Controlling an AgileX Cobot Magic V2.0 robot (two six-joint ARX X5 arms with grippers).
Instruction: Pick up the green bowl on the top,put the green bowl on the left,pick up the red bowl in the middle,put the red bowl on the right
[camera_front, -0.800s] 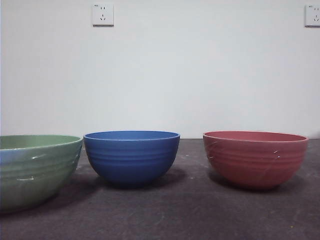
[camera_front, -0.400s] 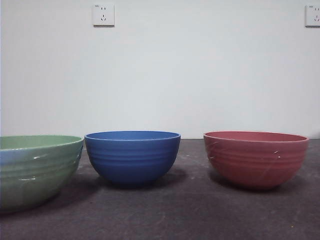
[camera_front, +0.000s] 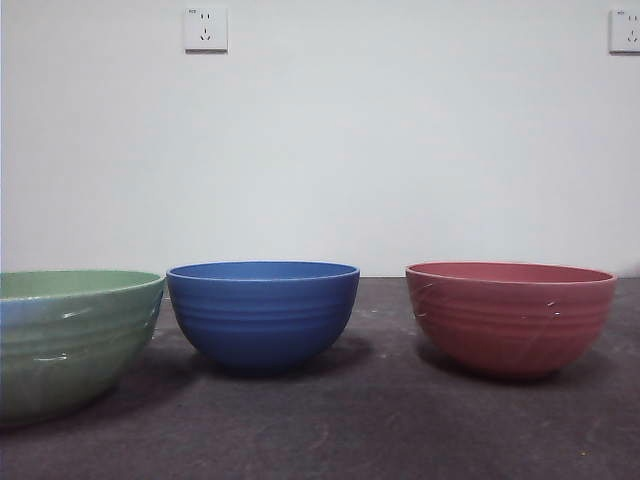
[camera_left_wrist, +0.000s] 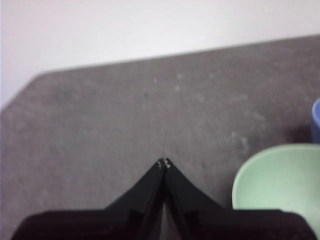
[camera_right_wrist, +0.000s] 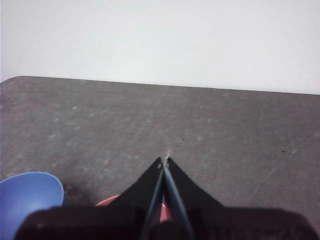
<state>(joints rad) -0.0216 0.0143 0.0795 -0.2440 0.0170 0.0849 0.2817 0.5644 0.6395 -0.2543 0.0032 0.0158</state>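
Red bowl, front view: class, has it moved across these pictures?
No. The red bowl stands in the same spot right of the blue bowl, with the same gap between them and under the same wall socket.

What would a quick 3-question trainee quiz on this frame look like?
1. True or false: the green bowl sits stacked on the blue bowl.
2. In the front view, which bowl stands rightmost? A green B blue C red
3. What do the left gripper and right gripper hold?

Key: 1 false, it stands apart beside it. 2 C, the red bowl. 3 nothing, both are shut and empty.
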